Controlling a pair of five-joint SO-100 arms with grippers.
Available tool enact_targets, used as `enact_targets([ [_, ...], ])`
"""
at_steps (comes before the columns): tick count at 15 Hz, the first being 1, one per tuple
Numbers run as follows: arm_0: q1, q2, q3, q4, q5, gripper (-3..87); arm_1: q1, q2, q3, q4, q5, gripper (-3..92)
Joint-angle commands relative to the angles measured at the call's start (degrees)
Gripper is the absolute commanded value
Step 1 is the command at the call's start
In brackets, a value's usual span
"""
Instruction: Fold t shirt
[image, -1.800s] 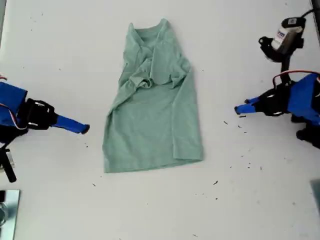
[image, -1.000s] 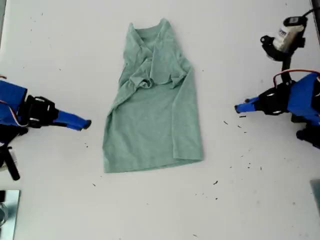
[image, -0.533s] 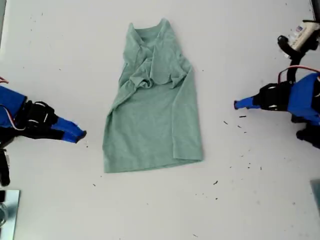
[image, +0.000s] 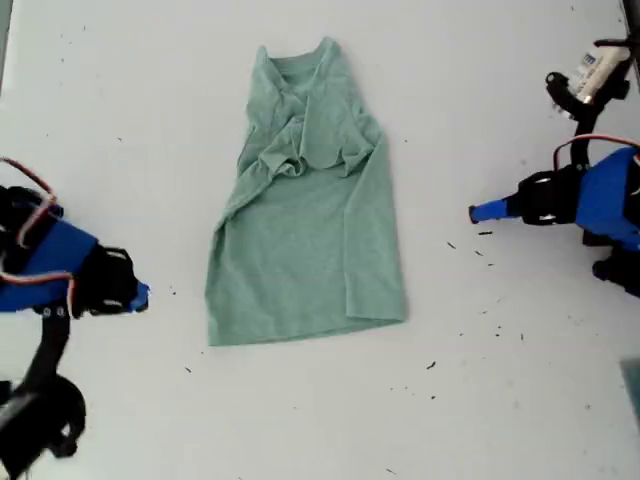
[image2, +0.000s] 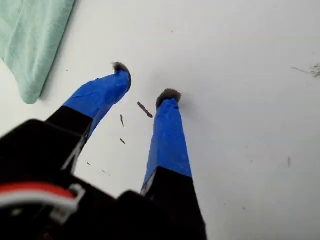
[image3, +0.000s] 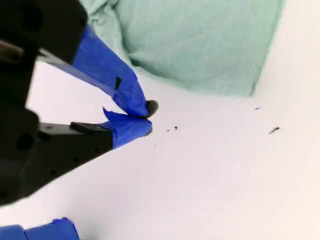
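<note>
White bench (image: 520, 400) carries the t shirt (image: 305, 230), partly folded. My first pincer (image2: 145, 85) stands apart, nr its hem corner; my second pincer (image3: 148, 117) is together, empty.

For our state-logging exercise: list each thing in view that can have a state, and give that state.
t shirt: lying on the table, sides folded in, bunched below the collar, not held.
my first gripper: fingers open, empty, over bare table.
my second gripper: fingers shut, empty, near the t shirt's bottom corner.
</note>
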Motion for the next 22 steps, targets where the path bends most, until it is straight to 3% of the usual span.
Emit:
enact_targets([
  [1,3.52,-10.28,-15.73,2.37,-0.79,-0.2,0.44,0.70,1.93,0.09,-0.70,13.9],
  [3,1.85,-10.55,-16.52,2.29,5.10,3.3,0.18,0.70,1.93,0.09,-0.79,13.3],
  [4,1.85,-10.37,-18.11,2.20,4.75,20.9,0.18,0.70,1.93,0.09,-0.79,13.2],
  [5,2.11,-10.20,-18.72,2.11,3.69,30.3,-0.09,0.70,1.93,0.09,-0.88,13.1],
  [7,0.79,-9.93,-19.25,1.85,4.75,35.2,0.00,0.70,1.93,0.09,-0.79,13.0],
  [10,-1.41,-10.55,-11.69,-0.79,4.39,34.8,-0.44,0.70,1.93,0.09,-0.79,12.8],
  [14,-3.43,-14.41,10.72,-23.99,3.78,33.6,-1.14,0.70,1.93,0.09,-0.79,12.7],
  [19,-4.57,-25.75,13.54,-33.31,0.97,30.8,-2.72,0.70,1.93,0.09,-0.35,12.7],
  [21,-5.10,-24.52,19.34,-40.08,0.35,24.4,-2.72,0.70,1.93,0.09,-0.62,12.7],
  [22,-4.83,-22.15,25.05,-47.46,-0.53,17.3,-2.90,0.70,1.93,0.09,-0.70,12.7],
])
